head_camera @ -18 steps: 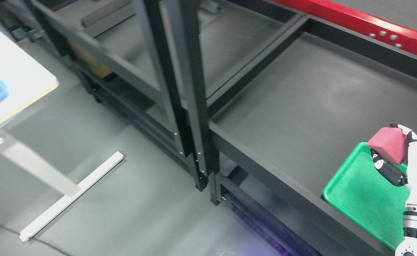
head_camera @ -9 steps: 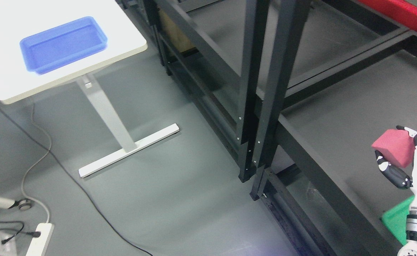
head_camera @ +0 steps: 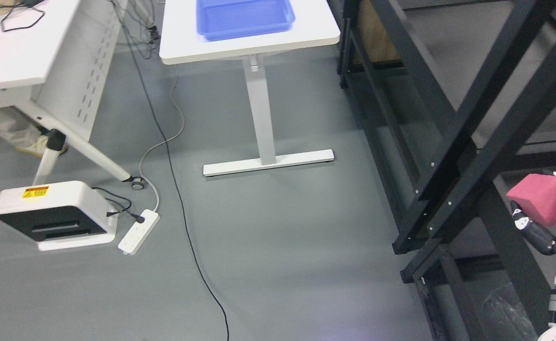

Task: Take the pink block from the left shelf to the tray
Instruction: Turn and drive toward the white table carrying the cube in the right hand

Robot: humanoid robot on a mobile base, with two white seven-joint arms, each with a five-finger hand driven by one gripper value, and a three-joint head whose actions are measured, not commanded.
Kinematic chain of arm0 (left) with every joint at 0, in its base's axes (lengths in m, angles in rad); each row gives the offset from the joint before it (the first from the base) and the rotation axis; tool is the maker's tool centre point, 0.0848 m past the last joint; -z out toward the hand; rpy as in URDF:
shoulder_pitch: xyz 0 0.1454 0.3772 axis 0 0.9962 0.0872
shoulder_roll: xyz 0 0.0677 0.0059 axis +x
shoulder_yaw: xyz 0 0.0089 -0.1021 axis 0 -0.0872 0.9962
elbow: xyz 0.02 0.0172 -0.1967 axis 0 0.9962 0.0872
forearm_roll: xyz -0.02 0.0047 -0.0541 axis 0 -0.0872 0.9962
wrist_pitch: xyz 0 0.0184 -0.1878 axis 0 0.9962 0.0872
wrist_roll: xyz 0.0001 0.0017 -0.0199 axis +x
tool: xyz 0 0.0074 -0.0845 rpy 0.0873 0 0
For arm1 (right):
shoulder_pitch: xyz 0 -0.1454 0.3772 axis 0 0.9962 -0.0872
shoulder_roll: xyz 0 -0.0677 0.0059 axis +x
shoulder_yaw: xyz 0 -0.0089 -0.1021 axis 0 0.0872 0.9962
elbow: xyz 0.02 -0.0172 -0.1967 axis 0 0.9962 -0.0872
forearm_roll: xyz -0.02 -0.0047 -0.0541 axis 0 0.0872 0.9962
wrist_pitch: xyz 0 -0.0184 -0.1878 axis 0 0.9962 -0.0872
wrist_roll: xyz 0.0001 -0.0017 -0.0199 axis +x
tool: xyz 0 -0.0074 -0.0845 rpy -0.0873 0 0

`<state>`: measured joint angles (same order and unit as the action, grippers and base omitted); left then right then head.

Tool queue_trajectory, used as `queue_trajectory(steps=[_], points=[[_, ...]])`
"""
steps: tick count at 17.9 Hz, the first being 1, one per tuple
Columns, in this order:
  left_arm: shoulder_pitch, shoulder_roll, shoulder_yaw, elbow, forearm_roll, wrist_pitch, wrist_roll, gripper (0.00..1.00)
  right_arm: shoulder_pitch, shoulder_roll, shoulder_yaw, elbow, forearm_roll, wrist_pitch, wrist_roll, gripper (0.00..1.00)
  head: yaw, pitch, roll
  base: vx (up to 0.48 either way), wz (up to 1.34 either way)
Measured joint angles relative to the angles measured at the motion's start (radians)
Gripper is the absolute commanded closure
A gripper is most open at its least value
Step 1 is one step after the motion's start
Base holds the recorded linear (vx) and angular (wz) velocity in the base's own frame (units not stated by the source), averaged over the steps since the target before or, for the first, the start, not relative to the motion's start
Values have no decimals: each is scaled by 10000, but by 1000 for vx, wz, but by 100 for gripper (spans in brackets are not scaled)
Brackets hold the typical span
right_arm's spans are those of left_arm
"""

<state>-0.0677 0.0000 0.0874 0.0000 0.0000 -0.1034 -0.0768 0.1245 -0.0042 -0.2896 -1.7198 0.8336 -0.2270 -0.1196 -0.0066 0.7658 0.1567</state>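
The right hand (head_camera: 550,215) holds the pink block (head_camera: 538,198) at the right edge of the head view, a dark thumb under the block's lower left corner and a white finger up its right side. The block sits clear of every surface, in front of the black shelf (head_camera: 453,156) frame, with a diagonal post just to its left. The white forearm drops out of the bottom right corner.

Beyond the shelf lies open grey floor, crossed by a black cable (head_camera: 183,199) that passes a power strip (head_camera: 138,231) and a white box (head_camera: 52,214) at the left. At the top stands a white table (head_camera: 249,45) on a single leg, and on it a blue tray (head_camera: 244,18).

The pick looks done and the carry is the step in hand. If the blue tray is the goal, the next move calls for closing the gap across the floor, since tray and block are well apart, then bringing the hand over the tray before the fingers let go.

The tray's far rim is cut off by the top edge. Most of the hand is hidden behind the block or cropped at the right, so how many fingers bear on it cannot be told. No left arm shows.
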Motion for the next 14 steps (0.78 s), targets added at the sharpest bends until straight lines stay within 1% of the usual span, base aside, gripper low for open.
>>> queue_trajectory(steps=[10,14], points=[[4,0,0,0,0,0,0,0,24,27,-188,-18,-259,24,-2,98,0,0,0,-68,578],[2,0,0,0,0,0,0,0,28,33,-231,-21,-501,-154,-25,98,0,0,0,9,99]])
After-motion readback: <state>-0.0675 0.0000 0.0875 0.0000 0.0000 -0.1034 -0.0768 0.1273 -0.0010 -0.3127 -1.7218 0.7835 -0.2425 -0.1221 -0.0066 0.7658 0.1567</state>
